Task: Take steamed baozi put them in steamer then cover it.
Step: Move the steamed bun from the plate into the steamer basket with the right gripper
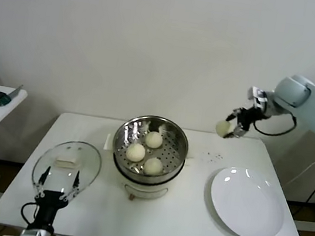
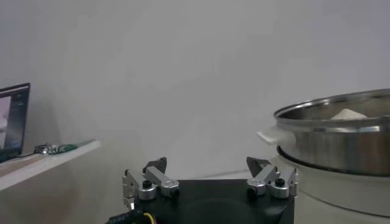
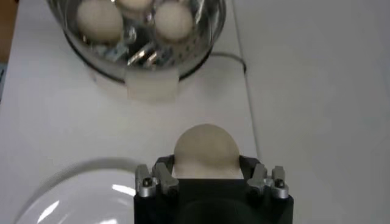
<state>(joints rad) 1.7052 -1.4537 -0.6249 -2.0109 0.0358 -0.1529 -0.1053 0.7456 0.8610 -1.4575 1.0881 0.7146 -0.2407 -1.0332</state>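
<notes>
Cream baozi (image 3: 206,150) clamped in right tool (image 3: 207,176) above table; left tool (image 2: 210,178) spread wide; no readable writing.

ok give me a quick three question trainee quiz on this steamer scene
1. How many baozi lie in the steamer?
2. True or false: the glass lid is on the steamer.
3. Which pincer holds a baozi: A left, B right?

Key:
1. Three.
2. False; it lies on the table left of the steamer, at the open left pincer.
3. B; the right pincer holds the fourth baozi in the air, behind the empty plate.
</notes>
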